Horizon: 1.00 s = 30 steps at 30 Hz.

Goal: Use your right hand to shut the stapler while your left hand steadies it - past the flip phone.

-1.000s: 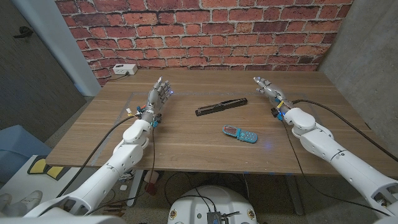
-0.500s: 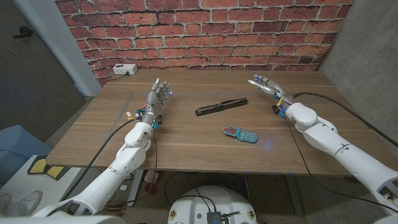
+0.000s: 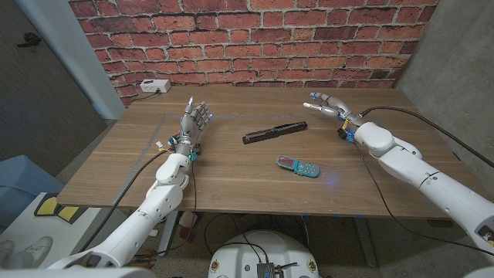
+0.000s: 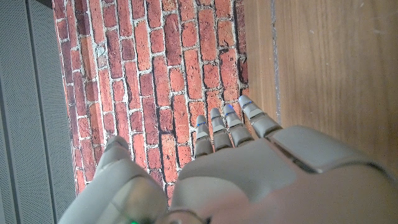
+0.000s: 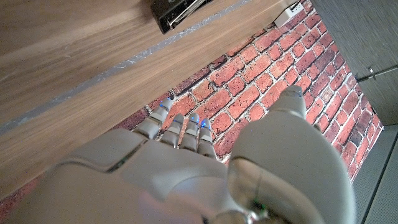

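A long black stapler (image 3: 274, 132) lies on the wooden table (image 3: 231, 177) near its middle, and one end of the stapler (image 5: 177, 9) shows in the right wrist view. A blue flip phone (image 3: 298, 166) lies nearer the front edge. My left hand (image 3: 194, 120) stands to the left of the stapler, fingers up and apart, holding nothing; its palm (image 4: 249, 168) faces the wrist camera. My right hand (image 3: 330, 106) hovers to the right of the stapler, fingers stretched toward the middle and empty. Its palm (image 5: 186, 168) shows in the right wrist view.
A white box (image 3: 154, 86) with a cable sits at the table's far left corner by the brick wall (image 3: 255, 38). A black cable (image 3: 409, 116) runs from my right arm across the table's right side.
My right hand has swung leftward and farther from the table's front, its fingers now pointing toward the middle. My left hand has crept slightly back. The stapler and phone have not moved.
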### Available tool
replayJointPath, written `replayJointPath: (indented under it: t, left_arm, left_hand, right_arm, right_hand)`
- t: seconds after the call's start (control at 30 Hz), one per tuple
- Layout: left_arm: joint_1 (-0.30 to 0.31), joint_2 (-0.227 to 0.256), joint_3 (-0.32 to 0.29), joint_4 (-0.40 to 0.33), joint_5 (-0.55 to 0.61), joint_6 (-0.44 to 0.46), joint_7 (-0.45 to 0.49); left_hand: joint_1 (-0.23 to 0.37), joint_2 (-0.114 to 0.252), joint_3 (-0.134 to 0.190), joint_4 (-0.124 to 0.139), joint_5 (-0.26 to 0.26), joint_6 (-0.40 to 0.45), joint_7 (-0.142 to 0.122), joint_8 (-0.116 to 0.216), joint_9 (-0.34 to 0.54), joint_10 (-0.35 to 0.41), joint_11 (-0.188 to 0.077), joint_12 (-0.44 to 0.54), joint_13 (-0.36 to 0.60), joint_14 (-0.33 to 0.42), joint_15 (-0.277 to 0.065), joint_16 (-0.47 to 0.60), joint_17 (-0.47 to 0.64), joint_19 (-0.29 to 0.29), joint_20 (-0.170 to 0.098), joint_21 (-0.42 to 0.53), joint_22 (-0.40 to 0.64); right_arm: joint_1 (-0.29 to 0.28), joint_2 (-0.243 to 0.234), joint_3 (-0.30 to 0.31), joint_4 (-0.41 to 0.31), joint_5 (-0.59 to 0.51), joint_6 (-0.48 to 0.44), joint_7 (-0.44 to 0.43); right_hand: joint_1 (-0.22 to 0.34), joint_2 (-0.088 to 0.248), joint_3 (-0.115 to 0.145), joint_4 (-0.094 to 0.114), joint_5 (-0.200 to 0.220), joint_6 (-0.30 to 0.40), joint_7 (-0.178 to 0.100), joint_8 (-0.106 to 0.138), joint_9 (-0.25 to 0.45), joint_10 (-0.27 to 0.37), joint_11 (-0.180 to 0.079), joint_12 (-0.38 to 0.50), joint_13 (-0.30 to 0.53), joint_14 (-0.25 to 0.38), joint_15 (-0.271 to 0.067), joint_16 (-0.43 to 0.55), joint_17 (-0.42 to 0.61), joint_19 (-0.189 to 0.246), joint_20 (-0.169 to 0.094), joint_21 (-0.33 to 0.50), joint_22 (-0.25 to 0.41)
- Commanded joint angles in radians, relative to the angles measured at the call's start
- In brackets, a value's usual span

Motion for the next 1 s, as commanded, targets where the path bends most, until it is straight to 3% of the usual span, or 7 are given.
replayJointPath:
  t: [0.03,1.0]
  left_arm:
    - [0.005,-0.008,0.0,0.0,-0.013,0.008,-0.002]
    - [-0.02,-0.042,0.006,0.046,-0.04,0.002,-0.039]
  left_hand:
    - [-0.003,-0.011,-0.006,0.003,0.006,0.009,0.002,0.002,0.003,0.009,-0.001,0.006,0.004,0.009,-0.014,0.006,0.002,0.012,0.002,0.0,0.002]
    - [-0.028,-0.012,-0.022,0.019,0.016,0.011,0.006,-0.003,0.004,0.014,-0.006,0.003,0.004,0.017,-0.014,0.004,0.003,0.018,-0.002,-0.002,0.002]
  right_arm:
    - [0.02,-0.023,-0.032,-0.049,-0.115,-0.057,-0.026]
    - [0.072,-0.054,-0.107,-0.108,-0.337,-0.16,-0.018]
  right_hand:
    - [0.017,0.003,0.002,-0.007,-0.006,0.022,-0.002,0.011,0.003,0.026,-0.001,0.008,0.005,0.025,-0.079,0.009,0.0,0.026,-0.01,0.009,0.005]
    - [0.087,0.039,0.043,-0.039,-0.033,0.049,-0.028,0.012,0.005,0.053,-0.026,0.009,0.009,0.051,-0.11,0.013,0.001,0.04,-0.025,0.003,0.006]
